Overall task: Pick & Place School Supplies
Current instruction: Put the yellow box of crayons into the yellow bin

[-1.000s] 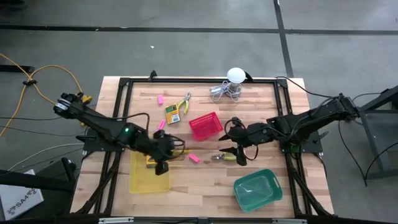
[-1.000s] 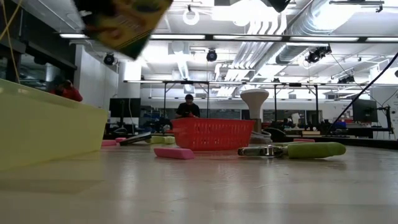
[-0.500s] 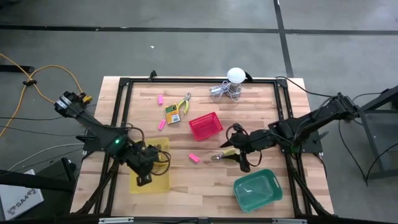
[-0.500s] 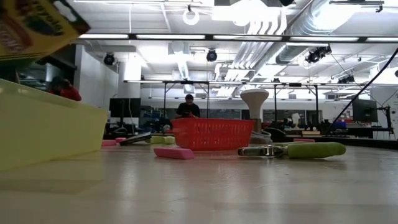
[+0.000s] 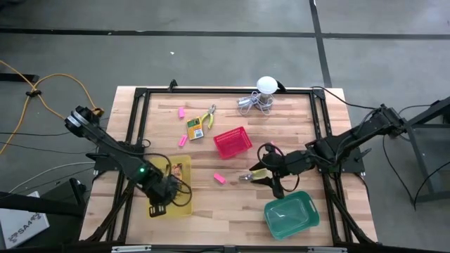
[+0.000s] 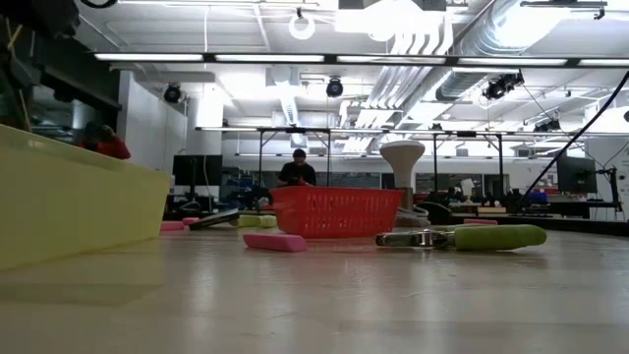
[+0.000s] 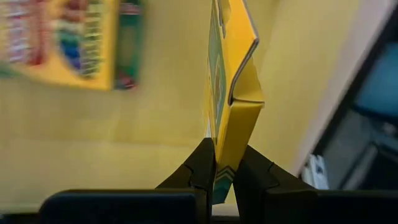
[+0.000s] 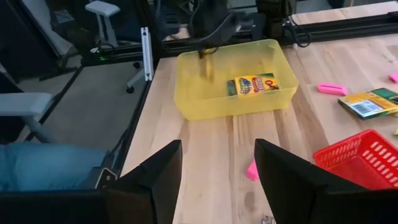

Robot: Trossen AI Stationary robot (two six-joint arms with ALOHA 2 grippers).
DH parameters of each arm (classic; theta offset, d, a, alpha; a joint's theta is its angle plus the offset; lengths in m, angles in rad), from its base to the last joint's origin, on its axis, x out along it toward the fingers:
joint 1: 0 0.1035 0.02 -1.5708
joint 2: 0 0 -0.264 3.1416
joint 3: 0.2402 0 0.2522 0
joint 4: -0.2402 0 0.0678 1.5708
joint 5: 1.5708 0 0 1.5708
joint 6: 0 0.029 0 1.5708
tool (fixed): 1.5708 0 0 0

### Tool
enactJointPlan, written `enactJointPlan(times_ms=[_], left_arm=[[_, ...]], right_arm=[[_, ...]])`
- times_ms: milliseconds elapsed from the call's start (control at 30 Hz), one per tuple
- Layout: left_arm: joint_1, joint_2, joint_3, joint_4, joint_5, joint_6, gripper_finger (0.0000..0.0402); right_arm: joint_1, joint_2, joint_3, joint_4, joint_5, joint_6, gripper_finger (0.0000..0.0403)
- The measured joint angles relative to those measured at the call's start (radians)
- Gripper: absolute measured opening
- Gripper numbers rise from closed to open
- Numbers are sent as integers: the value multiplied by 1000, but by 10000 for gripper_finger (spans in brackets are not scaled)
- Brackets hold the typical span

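Observation:
My left gripper (image 5: 159, 206) hangs over the yellow tray (image 5: 184, 204), shut on a yellow-and-green crayon box (image 7: 230, 81). The right wrist view shows this box (image 8: 207, 67) upright inside the tray's walls (image 8: 205, 102). A second crayon box (image 5: 176, 170) lies flat on the tray floor. My right gripper (image 5: 273, 178) stands open above the table beside pliers (image 5: 252, 176) with yellow-green handles. Farther back lie another crayon box (image 5: 195, 128), other pliers (image 5: 208, 116) and pink erasers (image 5: 220, 178). My left gripper pinches one end of the crayon box (image 7: 224, 167) between its two fingers, one on each broad face. The fingers come from above, pointing steeply down. The box sticks out below them, edge-on, over the tray floor; whether it touches the floor I cannot tell.
A red basket (image 5: 232, 142) stands mid-table and a green tray (image 5: 290, 213) at the near right. A white ball with coiled wire (image 5: 261, 95) sits at the far edge. A black frame (image 5: 140, 126) runs around the tabletop. People show in the room behind.
My left gripper has carried the crayon box toward the table's near left corner and down into the yellow tray, tipping from slanted to steeply downward. The box has left the low view. My right gripper has drifted slightly toward the near edge, still open.

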Motion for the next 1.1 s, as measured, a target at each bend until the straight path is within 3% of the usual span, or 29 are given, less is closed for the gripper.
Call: enactJointPlan(times_ms=[233,667,900,1100], left_arm=[[28,82,0,64,97,193,35],[72,116,-1,65,113,309,112],[91,116,-1,63,82,367,119],[111,116,-1,60,-9,437,120]], right_arm=[[0,0,0,0,15,33,192],[1,0,0,0,11,47,192],[1,0,0,-1,10,45,192],[1,0,0,-1,10,45,192]])
